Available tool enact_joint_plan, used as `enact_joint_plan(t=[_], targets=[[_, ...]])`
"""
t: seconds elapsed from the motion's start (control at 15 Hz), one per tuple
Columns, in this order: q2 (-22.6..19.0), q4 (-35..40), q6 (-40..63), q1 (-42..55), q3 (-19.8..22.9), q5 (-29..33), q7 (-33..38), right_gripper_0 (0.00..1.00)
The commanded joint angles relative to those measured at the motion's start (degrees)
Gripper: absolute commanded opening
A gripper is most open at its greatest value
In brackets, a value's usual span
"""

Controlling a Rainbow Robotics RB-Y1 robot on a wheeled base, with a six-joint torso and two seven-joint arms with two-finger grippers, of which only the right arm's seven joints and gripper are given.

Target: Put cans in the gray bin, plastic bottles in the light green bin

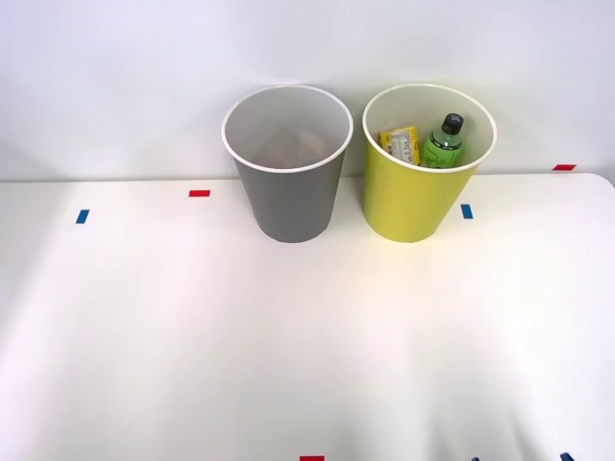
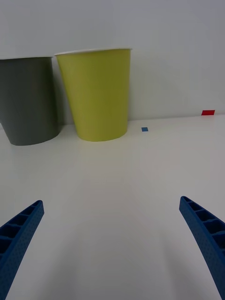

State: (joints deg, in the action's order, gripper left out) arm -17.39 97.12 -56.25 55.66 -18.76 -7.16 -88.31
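Front view – light green bin (image 1: 411, 206) holding bottle (image 1: 443, 142)

Gray bin (image 1: 288, 192), light green bin (image 1: 413, 206) beside — green bottle (image 1: 444, 144) inside

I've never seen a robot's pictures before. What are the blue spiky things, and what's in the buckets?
The blue ribbed things are the two fingers of the robot's right claw, spread open and holding nothing. That picture comes from a camera on its wrist. The other comes from a camera up high, looking down at a white table. Two bins stand side by side on it: a gray bin and a light green bin. Inside the green one stand a green plastic bottle and a yellow package.
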Motion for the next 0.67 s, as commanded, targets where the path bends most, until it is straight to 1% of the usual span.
enact_joint_plan(t=[0.07,0.67], targets=[[0.0,-0.2,-0.1,0.1,0.0,0.5,-0.2,1.0],[0.0,-0.2,-0.1,0.1,0.0,0.5,-0.3,1.0]])
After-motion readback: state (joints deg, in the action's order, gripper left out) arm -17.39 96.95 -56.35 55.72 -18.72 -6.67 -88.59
